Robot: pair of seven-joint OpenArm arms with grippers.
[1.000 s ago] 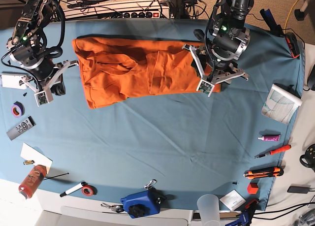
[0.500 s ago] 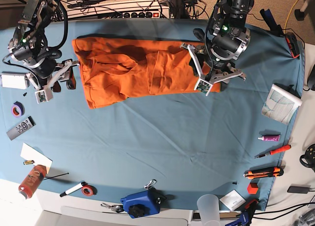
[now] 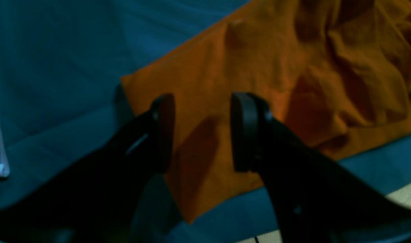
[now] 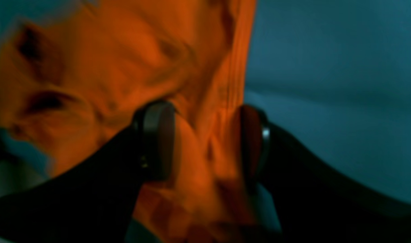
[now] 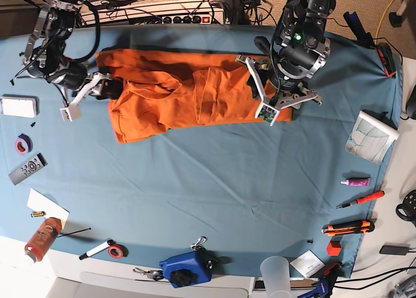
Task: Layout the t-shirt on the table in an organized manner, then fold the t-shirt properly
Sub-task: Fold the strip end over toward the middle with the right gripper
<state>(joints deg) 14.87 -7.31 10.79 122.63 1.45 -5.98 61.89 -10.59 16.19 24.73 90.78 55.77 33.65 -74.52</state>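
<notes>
Base view: the shirt (image 5: 188, 93) lies rumpled and partly folded along the counter's (image 5: 214, 181) far edge, spread between the two arms. The left claw (image 3: 202, 131) hangs over the shirt's corner nearest the counter's right end, its pads apart and nothing between them. The right claw (image 4: 205, 141) is at the shirt's opposite end, pads spread wide with a ridge of orange cloth bunched between them; the blur hides whether the pads press the cloth. Tools lie along the counter's ends.
</notes>
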